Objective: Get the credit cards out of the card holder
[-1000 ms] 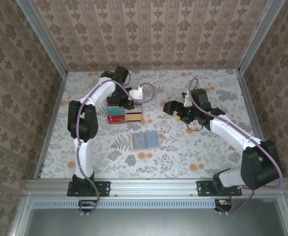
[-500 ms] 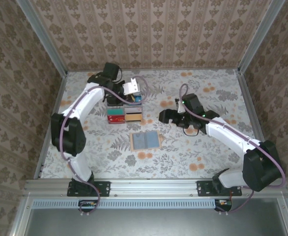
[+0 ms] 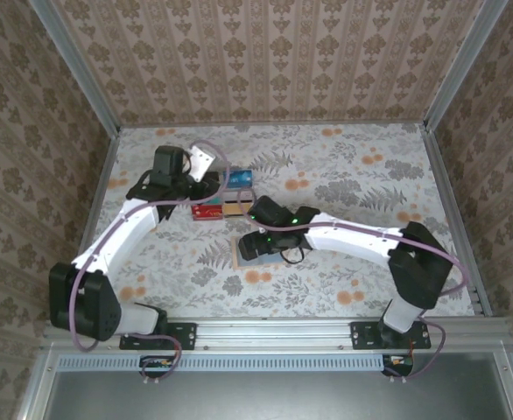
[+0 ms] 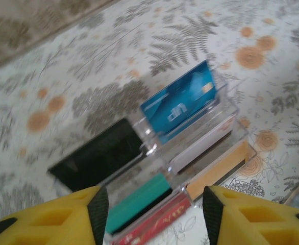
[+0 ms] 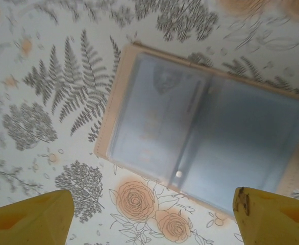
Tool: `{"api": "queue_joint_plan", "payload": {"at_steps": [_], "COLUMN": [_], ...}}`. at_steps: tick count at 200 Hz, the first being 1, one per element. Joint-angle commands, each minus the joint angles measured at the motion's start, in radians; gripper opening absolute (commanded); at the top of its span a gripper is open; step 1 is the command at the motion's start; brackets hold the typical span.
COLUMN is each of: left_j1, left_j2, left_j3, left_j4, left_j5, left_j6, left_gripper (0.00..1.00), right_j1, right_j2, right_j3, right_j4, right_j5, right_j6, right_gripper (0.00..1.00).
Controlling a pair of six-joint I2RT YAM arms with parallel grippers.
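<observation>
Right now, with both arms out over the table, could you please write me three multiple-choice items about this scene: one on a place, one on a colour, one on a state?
1. Which gripper hangs over the card holder? A the left; B the right; C neither.
2. What colour is the credit card that leans up, tilted, in the left wrist view? A purple; B blue; C black.
3. How does the card holder lie? A folded shut; B standing on its edge; C open and flat.

Key: 1 B, the right gripper looks straight down on it. 2 B, it is plainly blue and propped up behind the flat cards. 3 C, both blue-grey inner halves face up on the table.
</observation>
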Motion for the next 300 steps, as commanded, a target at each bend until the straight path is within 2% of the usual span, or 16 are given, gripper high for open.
{"api": "queue_joint_plan", "payload": {"at_steps": [1,20,72,92,104,118,160,178,196,227,266,283,295,300], "left_j1": [0.043,0.082,0.111,0.114,0.124,0.142,0.185,0.184,0.176,0.094,-0.080,-0.125,-0.127,-0.161], "left_j2": [-0.081,-0.145,-0.217,-0.217,-0.219,-0.218,-0.206,-0.199,-0.179,-0.114,0.020,0.084,0.132,0.150], "left_j3": [-0.089,-0.159,-0.147,-0.144,-0.161,-0.185,-0.246,-0.278,-0.310,-0.349,-0.335,-0.318,-0.301,-0.294], "left_j4": [0.055,0.068,-0.004,-0.028,-0.026,-0.015,-0.038,-0.020,0.006,0.062,0.146,0.171,0.194,0.204], "left_j5": [-0.108,-0.142,-0.076,-0.042,-0.007,0.084,0.175,0.249,0.323,0.403,0.396,0.359,0.360,0.364], "left_j6": [-0.258,-0.363,-0.489,-0.529,-0.578,-0.602,-0.666,-0.701,-0.753,-0.836,-0.903,-0.923,-0.934,-0.941], "left_gripper": [0.64,0.74,0.82,0.85,0.91,1.00,1.00,0.96,0.88,0.76,0.64,0.60,0.57,0.57], "right_j1": [0.005,0.006,0.006,0.000,-0.005,-0.010,-0.018,-0.024,-0.032,-0.043,-0.056,-0.064,-0.069,-0.070], "right_j2": [0.060,0.108,0.232,0.253,0.266,0.276,0.274,0.262,0.247,0.222,0.186,0.168,0.161,0.157], "right_j3": [0.044,0.068,0.141,0.140,0.131,0.108,0.040,0.010,-0.023,-0.066,-0.108,-0.130,-0.142,-0.146], "right_j4": [-0.077,-0.098,-0.153,-0.158,-0.155,-0.144,-0.108,-0.079,-0.047,0.040,0.098,0.124,0.139,0.142], "right_j5": [0.058,0.096,0.128,0.143,0.142,0.140,0.131,0.118,0.091,0.052,0.028,0.018,0.012,0.009], "right_j6": [0.010,0.018,0.019,0.038,0.047,0.060,0.068,0.068,0.071,0.074,0.087,0.096,0.102,0.103], "right_gripper": [0.81,0.81,0.80,0.78,0.75,0.70,0.62,0.60,0.57,0.53,0.47,0.42,0.42,0.41]}}
